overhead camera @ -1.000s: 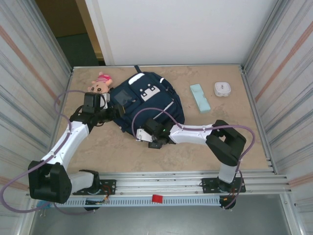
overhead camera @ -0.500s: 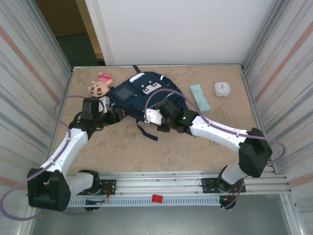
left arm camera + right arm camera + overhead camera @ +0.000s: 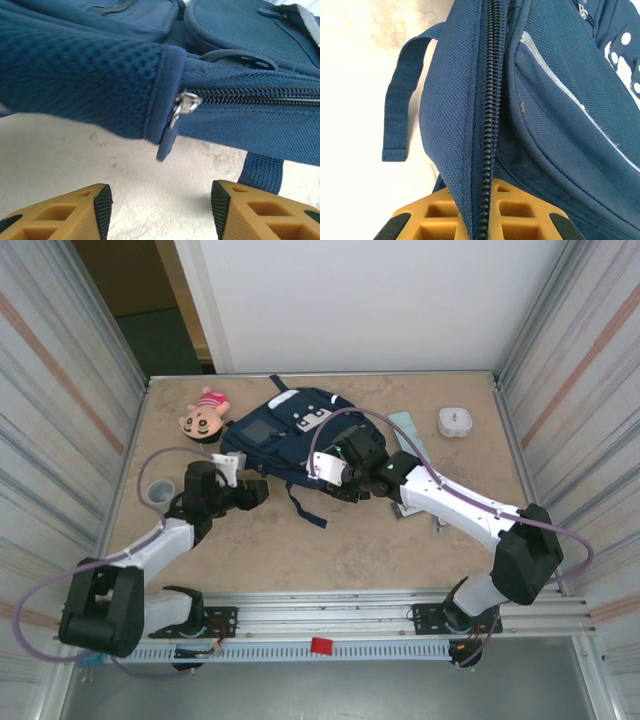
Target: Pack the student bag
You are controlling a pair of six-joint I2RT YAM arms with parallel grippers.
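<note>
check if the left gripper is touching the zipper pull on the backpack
Apart. In the left wrist view the open left gripper sits short of the zipper pull, with bare table showing between them.

I count one bag (image 3: 275,445), one doll (image 3: 203,412), one clear cup. Also one white box (image 3: 455,421) and one teal case (image 3: 403,426).

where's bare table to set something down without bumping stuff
Biggest free patch: the near table strip between the two arms, in front of the student bag. Also bare: right side, between the right arm and wall, nearer than the white box. Crowded: far left, around the plush toy, bag and clear cup.
</note>
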